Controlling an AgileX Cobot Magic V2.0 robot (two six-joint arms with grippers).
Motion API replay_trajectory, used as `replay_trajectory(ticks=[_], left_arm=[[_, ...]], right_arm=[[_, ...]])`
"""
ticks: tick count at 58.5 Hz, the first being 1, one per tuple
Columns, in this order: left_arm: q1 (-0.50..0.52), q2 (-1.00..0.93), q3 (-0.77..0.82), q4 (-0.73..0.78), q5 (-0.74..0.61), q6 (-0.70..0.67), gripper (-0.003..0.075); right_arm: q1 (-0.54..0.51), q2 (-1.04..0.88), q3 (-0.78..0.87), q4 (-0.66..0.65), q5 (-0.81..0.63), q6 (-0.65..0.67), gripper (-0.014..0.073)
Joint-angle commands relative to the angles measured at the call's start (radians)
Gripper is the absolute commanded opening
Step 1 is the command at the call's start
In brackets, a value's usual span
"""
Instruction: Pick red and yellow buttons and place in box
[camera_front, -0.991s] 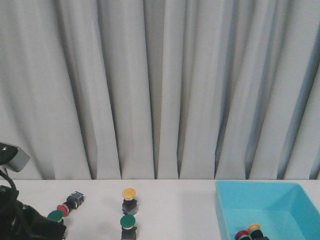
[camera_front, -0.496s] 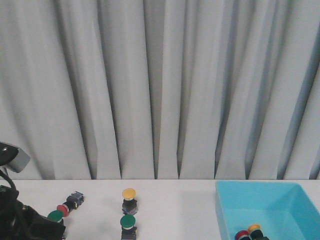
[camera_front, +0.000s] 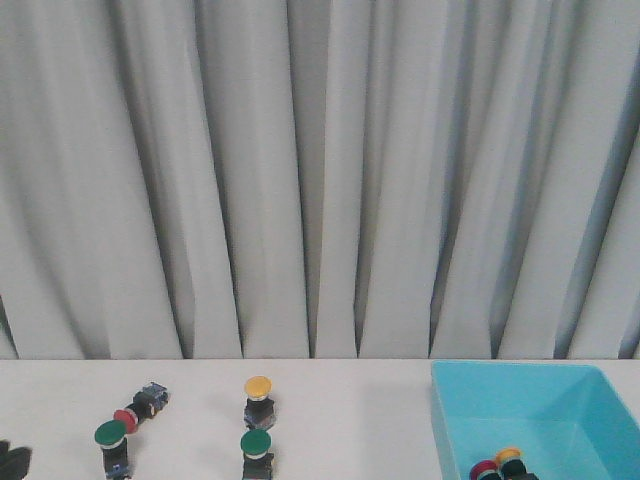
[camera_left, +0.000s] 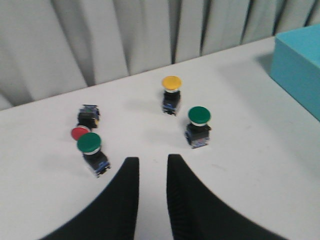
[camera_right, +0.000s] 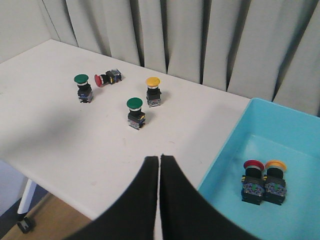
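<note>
On the white table, a yellow button (camera_front: 258, 387) stands upright and a red button (camera_front: 125, 415) lies on its side. The left wrist view shows the same yellow button (camera_left: 171, 83) and red button (camera_left: 79, 133) beyond my left gripper (camera_left: 152, 160), which is open and holds nothing. My right gripper (camera_right: 159, 157) is shut and empty, hanging over the table's front edge beside the cyan box (camera_right: 300, 135). Inside the box (camera_front: 480, 400) stand one red button (camera_right: 253, 165) and one yellow button (camera_right: 275, 165). Only a dark scrap of the left arm (camera_front: 10, 460) shows in the front view.
Two green-capped buttons stand on the table: one (camera_front: 110, 435) right beside the red button, the other (camera_front: 255, 442) just in front of the yellow one. A grey curtain (camera_front: 320, 180) hangs behind the table. The table's near edge (camera_right: 60, 200) drops to a wooden floor.
My left arm has drawn back toward the bottom-left and almost left the front view, uncovering the left green button. The buttons and the box have not moved.
</note>
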Motion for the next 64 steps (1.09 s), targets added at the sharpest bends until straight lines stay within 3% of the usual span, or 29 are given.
replay_trajectory(ticks=[1, 11, 20, 27, 40, 64], left_arm=[[-0.005, -0.134, 0.135, -0.023, -0.232, 0.001, 0.0136], [-0.005, -0.356, 0.405, -0.019, -0.421, 0.001, 0.0136], [-0.005, -0.519, 0.559, -0.019, -0.491, 0.001, 0.0136], [0.004, -0.633, 0.555, -0.004, -0.401, 0.096, 0.0136], [0.029, -0.836, 0.558, -0.004, -0.38, 0.176, 0.0136], [0.041, -0.821, 0.558, -0.004, -0.34, 0.181, 0.0136]], right_arm=[[-0.003, 0.006, -0.022, 0.035, -0.051, -0.007, -0.0004], [-0.003, 0.006, -0.022, 0.035, -0.051, -0.007, -0.0004], [-0.003, 0.006, -0.022, 0.035, -0.05, -0.007, -0.0004], [-0.003, 0.006, -0.022, 0.036, -0.05, -0.007, -0.0004], [-0.003, 0.006, -0.022, 0.035, -0.051, -0.007, -0.0004], [-0.003, 0.006, -0.022, 0.035, -0.049, -0.007, -0.0004]])
